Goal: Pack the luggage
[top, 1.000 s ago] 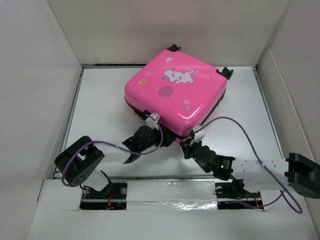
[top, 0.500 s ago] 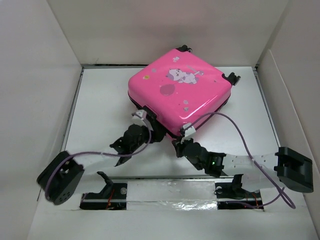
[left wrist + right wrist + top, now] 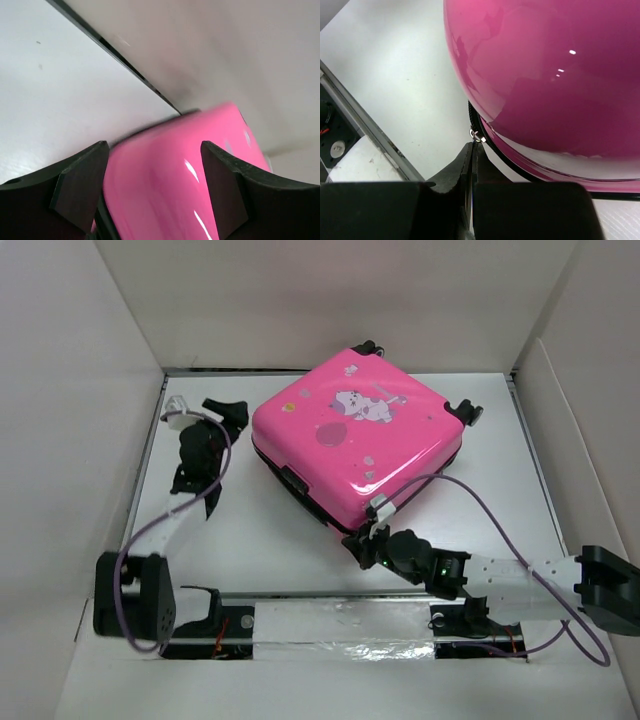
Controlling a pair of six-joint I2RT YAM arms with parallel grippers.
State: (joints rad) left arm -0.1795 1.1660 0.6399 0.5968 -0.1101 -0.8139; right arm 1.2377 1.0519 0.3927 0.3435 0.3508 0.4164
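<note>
The luggage (image 3: pixel 355 435) is a closed bright pink hard-shell suitcase lying flat mid-table, printed side up, with black wheels (image 3: pixel 468 412) at its far right. My left gripper (image 3: pixel 232 410) is open and empty just left of its far-left corner. In the left wrist view the pink shell (image 3: pixel 165 190) shows between the spread jaws of the left gripper (image 3: pixel 154 147). My right gripper (image 3: pixel 362 538) is at the near corner. In the right wrist view the right gripper (image 3: pixel 472 146) is shut on the small metal zipper pull (image 3: pixel 476 135) below the shell (image 3: pixel 545 65).
White walls (image 3: pixel 90 390) box the table in on the left, back and right. A metal rail (image 3: pixel 340 615) with the arm bases runs along the near edge. Purple cables (image 3: pixel 480 502) loop over both arms.
My left arm has swung from the suitcase's near edge out to its far-left corner. The suitcase has turned and slid a little. My right gripper stays at the near corner.
</note>
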